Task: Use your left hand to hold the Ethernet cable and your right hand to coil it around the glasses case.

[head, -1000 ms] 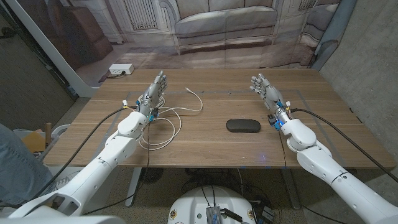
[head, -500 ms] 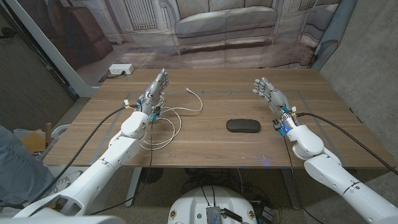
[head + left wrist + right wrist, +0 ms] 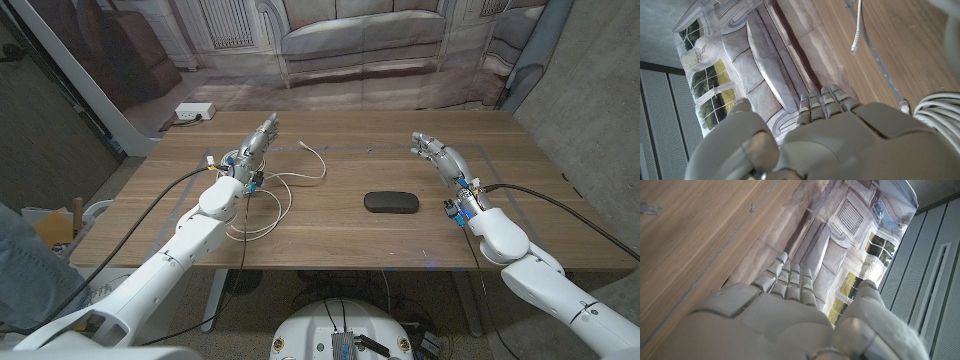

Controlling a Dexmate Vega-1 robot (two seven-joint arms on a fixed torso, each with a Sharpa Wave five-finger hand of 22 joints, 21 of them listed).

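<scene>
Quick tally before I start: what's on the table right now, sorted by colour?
White: 2, the Ethernet cable, lying loose near the left hand, and the power strip at the back left.
Black: 1, the glasses case, lying closer to the right hand.
Total: 3 things. Both hands are empty.

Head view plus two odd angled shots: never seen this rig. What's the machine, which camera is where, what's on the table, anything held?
It is a two-armed robot standing at a wooden table. The wide picture comes from a camera on its head, looking down. The other two come from cameras on each wrist, looking along the palm side of that arm's own hand, so the room appears turned. On the table lie a loosely looped white Ethernet cable, a dark glasses case and a white power strip. The left hand is beside the cable, the right hand apart from the case. Both hold nothing.
</scene>
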